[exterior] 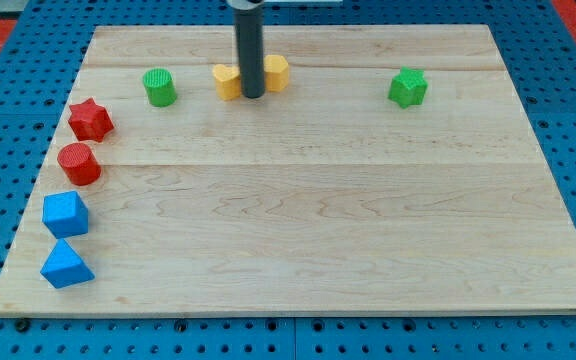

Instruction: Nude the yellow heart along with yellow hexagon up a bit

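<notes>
Camera view: yellow heart (pixel 227 81), hexagon (pixel 276 71).

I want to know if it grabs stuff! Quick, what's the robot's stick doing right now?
No pincer, only a rod: it holds nothing.
My tip sits between the two yellow blocks, the yellow heart on the view's left and the yellow hexagon on the right.

Here's the rod (pixel 251 50): a plain dark cylinder, charcoal to black, smooth-sided and even in width all the way down. A faint sheen runs along its length. At the view's top it meets a slightly wider light grey collar (pixel 248 4), cut off by the frame. My tip (pixel 253 96) ends blunt and flat.
</notes>
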Controlling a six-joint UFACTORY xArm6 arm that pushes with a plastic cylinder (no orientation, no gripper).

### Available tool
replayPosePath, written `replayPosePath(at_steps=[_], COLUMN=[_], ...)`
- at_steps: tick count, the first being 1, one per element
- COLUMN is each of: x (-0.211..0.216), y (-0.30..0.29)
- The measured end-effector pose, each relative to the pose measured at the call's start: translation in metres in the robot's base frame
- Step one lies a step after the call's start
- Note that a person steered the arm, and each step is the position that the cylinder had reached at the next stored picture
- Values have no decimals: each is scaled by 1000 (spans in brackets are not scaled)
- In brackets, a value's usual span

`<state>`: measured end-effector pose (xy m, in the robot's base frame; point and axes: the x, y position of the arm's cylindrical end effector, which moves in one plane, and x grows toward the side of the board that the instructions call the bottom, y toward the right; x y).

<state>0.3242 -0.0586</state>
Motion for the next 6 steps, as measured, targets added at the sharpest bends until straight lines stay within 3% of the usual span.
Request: replayPosePath(at_steps=[1,2,3,6], x=[19,24,-2,-31], y=[-7,-64,-67,45])
